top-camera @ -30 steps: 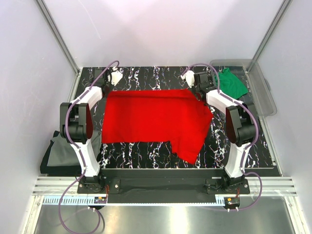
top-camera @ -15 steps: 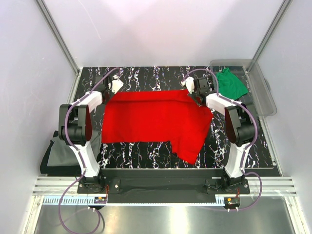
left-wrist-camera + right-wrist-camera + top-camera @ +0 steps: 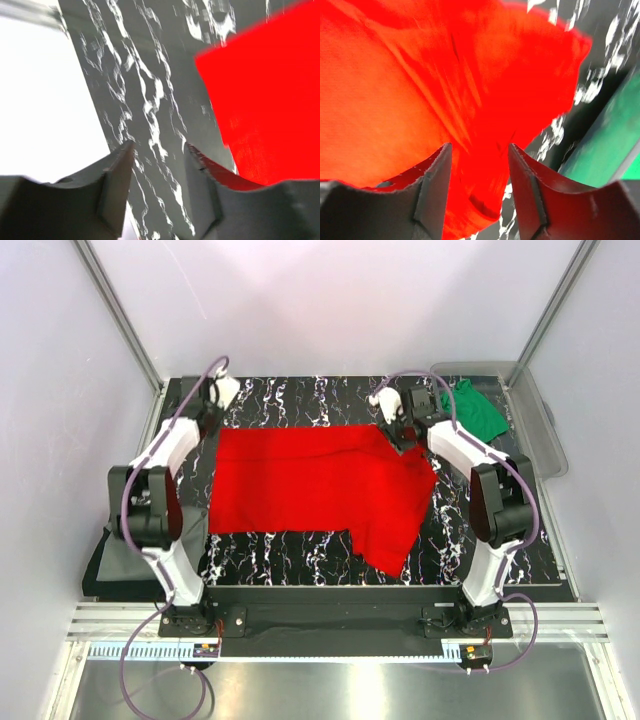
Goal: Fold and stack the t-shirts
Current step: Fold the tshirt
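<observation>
The bright red t-shirt [image 3: 310, 485] lies spread flat on the black marbled table [image 3: 300, 400], with a flap hanging toward the near right. My left gripper [image 3: 210, 405] hovers just beyond its far left corner. In the left wrist view that gripper [image 3: 159, 147] is open over bare table, the red t-shirt [image 3: 265, 100] to its right. My right gripper [image 3: 398, 430] is over the far right corner. It stands open [image 3: 480, 147] above the rumpled red t-shirt [image 3: 420, 90], holding nothing. The green t-shirt [image 3: 475, 410] lies in the bin. The dark grey t-shirt [image 3: 120, 555] lies left of the table.
A clear plastic bin [image 3: 545, 425] stands at the far right corner, and its green cloth [image 3: 605, 145] shows beside the right jaws. White enclosure walls [image 3: 60, 390] rise close on both sides. Both arm bases sit at the near edge.
Both grippers have opened and let go of the red t-shirt's far corners. The left gripper has drawn back off the cloth toward the far left; the right one has shifted slightly.
</observation>
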`<state>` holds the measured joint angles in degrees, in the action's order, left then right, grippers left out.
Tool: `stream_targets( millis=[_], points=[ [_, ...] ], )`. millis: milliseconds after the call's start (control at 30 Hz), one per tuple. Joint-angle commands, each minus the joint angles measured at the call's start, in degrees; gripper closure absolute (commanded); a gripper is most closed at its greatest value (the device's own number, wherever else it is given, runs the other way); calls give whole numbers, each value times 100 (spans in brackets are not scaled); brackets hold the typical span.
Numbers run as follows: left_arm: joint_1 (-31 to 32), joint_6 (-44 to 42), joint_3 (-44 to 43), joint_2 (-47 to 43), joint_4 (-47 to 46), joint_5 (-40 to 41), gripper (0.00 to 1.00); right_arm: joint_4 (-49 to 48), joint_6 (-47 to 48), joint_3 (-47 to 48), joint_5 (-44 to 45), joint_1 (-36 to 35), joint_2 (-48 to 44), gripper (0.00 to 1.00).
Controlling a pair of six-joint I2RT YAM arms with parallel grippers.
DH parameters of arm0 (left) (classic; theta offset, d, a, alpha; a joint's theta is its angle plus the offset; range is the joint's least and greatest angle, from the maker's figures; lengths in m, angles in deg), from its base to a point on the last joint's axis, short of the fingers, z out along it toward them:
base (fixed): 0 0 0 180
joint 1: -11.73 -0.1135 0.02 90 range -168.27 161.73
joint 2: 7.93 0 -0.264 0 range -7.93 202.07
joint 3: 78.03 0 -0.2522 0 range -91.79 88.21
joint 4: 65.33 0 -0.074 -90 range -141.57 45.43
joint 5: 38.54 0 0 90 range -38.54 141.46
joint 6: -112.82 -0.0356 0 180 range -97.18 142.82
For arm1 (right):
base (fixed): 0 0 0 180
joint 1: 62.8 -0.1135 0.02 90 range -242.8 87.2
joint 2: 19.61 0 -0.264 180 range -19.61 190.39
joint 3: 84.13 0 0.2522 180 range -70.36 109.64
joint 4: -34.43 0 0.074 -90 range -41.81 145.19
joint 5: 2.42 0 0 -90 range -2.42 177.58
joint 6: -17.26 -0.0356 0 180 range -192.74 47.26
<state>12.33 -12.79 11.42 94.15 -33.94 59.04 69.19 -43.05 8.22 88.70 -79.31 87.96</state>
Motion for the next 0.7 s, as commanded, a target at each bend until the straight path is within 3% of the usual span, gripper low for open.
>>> stream_targets(
  millis=[0,100,200,300,667],
  points=[
    [98,300,-1018,706,345,-2,55,176,430,595,-876,-54,253,47],
    [89,520,-1425,1173,663,-89,72,396,712,1061,-1158,-54,816,53],
    [89,835,-1549,1314,847,-344,100,449,906,1430,-1325,-54,1264,55],
    [107,1108,-1584,1367,1085,-722,100,537,933,1843,-1509,-45,1643,53],
    [186,1162,-1128,1253,1111,-863,100,906,1038,2863,-1677,-54,2347,51]
  ],
)
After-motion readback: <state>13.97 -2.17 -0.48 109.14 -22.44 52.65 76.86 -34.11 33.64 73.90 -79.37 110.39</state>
